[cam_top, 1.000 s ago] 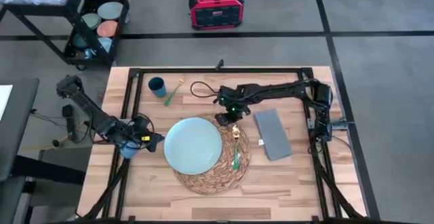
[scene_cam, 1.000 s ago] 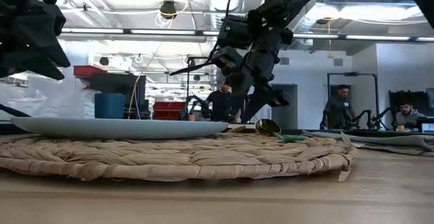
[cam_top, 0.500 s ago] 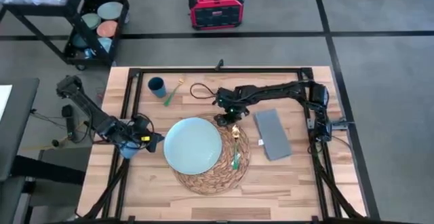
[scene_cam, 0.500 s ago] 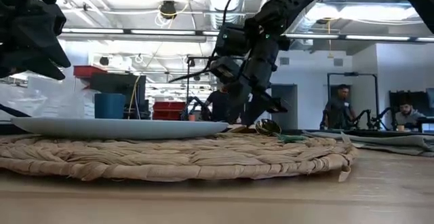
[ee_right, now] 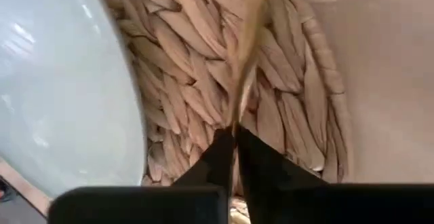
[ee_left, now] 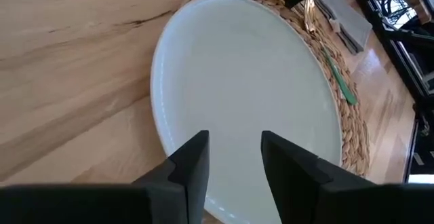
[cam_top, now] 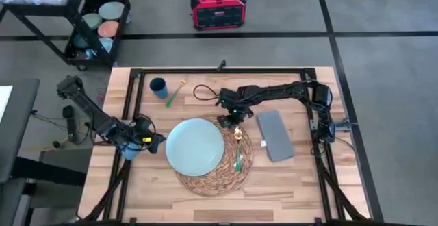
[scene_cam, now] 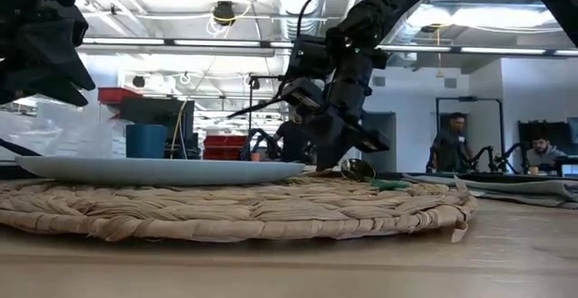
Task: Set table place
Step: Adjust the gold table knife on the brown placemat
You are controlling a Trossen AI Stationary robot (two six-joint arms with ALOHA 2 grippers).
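The mat [scene_cam: 226, 209] lies at the front middle of the table [cam_top: 301, 185], nearest the low camera, with the pale blue plate [cam_top: 195, 147] on its left part. A green-handled spoon [cam_top: 237, 151] lies on the mat just right of the plate, bowl toward the far side.

The left gripper [ee_left: 230, 173] hovers at the plate's left edge, fingers parted and empty, above the plate rim in its wrist view.

The right gripper [cam_top: 230, 120] is down at the mat's far right rim, just by the spoon's gold end. In the right wrist view its fingers [ee_right: 261, 163] are nearly together, with a thin gold strip running from between them; whether they pinch it I cannot tell. In the low view that gripper [scene_cam: 339, 158] sits just above the spoon bowl [scene_cam: 357, 168].

The grey napkin [cam_top: 275, 135] lies flat on the table right of the mat, apart from it.

Farther back, at the far left, stands the dark blue cup [cam_top: 159, 87], with a second green-handled utensil [cam_top: 172, 94] just right of it.

Beyond the table are a black cart [cam_top: 82, 20] and a red box [cam_top: 217, 7] on the floor. People [scene_cam: 452, 144] stand in the room behind.
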